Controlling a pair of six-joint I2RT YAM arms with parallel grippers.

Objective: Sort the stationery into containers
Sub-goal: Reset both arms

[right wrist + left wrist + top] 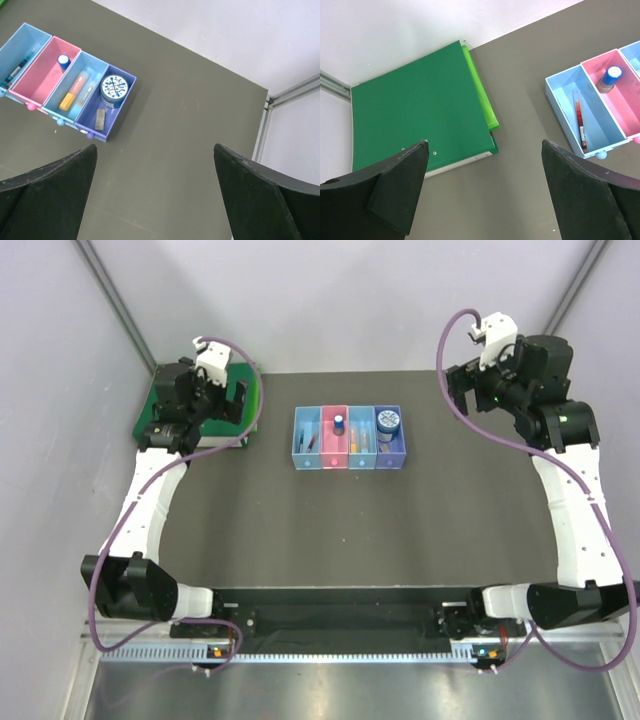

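The four joined containers [350,464] stand in a row at the table's far middle. The left light-blue bin [560,107] holds a red-blue pen [580,122]. The pink bin [40,75] holds the upright blue-white bottle [63,61]. The third bin holds an orange-pink marker [75,90]. The purple bin [119,116] holds the round blue reel [114,89] and a pale block [100,119]. My left gripper [222,400] is open and empty, high over the table next to the binder; in the left wrist view [484,145] nothing lies between its jaws. My right gripper [462,388] is open and empty, high to the right of the bins, as in its wrist view [155,147].
A big green binder [420,110] lies flat at the table's far left corner, with a lighter green folder [481,90] at its right edge. White walls close the back and sides, with a metal frame post [262,125] at the far right corner.
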